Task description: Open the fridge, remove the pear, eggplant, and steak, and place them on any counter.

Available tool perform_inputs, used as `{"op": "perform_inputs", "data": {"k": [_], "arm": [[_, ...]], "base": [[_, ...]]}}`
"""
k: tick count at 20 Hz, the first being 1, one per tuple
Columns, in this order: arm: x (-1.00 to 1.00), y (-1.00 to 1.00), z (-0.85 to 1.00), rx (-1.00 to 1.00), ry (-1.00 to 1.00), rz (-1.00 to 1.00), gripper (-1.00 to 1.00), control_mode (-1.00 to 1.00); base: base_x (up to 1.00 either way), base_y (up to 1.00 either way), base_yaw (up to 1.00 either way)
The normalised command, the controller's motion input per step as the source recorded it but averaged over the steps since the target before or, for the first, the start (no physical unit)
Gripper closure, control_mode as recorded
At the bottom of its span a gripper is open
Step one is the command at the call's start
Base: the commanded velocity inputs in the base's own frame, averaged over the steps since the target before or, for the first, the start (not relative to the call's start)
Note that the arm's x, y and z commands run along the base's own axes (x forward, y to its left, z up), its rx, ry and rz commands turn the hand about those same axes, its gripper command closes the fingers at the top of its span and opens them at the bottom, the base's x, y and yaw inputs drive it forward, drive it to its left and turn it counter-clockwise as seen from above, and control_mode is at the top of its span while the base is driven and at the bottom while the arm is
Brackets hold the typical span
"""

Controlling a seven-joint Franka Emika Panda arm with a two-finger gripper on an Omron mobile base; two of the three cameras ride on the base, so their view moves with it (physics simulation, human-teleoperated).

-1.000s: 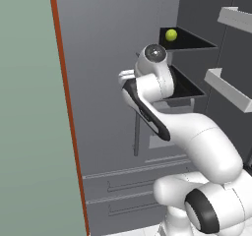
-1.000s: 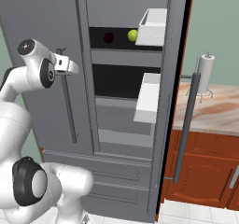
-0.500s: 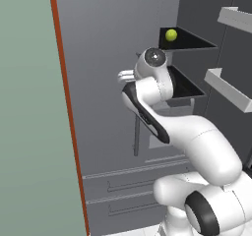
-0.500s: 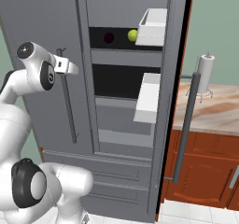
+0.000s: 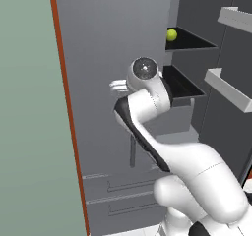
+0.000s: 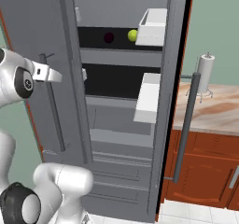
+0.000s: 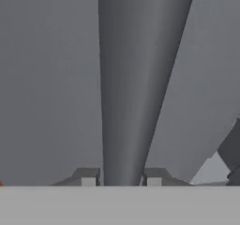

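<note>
We've got the end effector pinching the left door's handle on the fridge. Right door's swung open, and the pear sits next to the eggplant on the upper shelf.

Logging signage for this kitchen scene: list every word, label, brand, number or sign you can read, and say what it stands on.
None: no readable text in any view.
The fridge doors, drawer fronts and handle are plain grey.
The door bins are blank white.
The counter and the paper towel roll on it carry no print.
The gripper shows no marking.
</note>
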Motion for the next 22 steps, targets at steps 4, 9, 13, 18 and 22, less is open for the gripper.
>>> {"op": "perform_inputs", "data": {"k": [4,9,13,18,22], "arm": [[-1.0,0.99,-0.01,-0.09,-0.15,-0.2,1.0,-1.0],[-0.99,0.99,-0.11,-0.03,-0.09,-0.37,-1.0,-1.0],[-0.65,0.16,0.0,0.0,0.1,-0.45,-1.0,-1.0],[-0.64,0.0,0.09,0.0,0.03,-0.37,-1.0,-1.0],[-0.96,-0.14,0.48,0.0,-0.15,-0.12,-1.0,-1.0]], "base": [[0.0,0.0,0.0],[0.0,0.0,0.0],[0.0,0.0,0.0],[0.0,0.0,0.0],[0.0,0.0,0.0]]}}
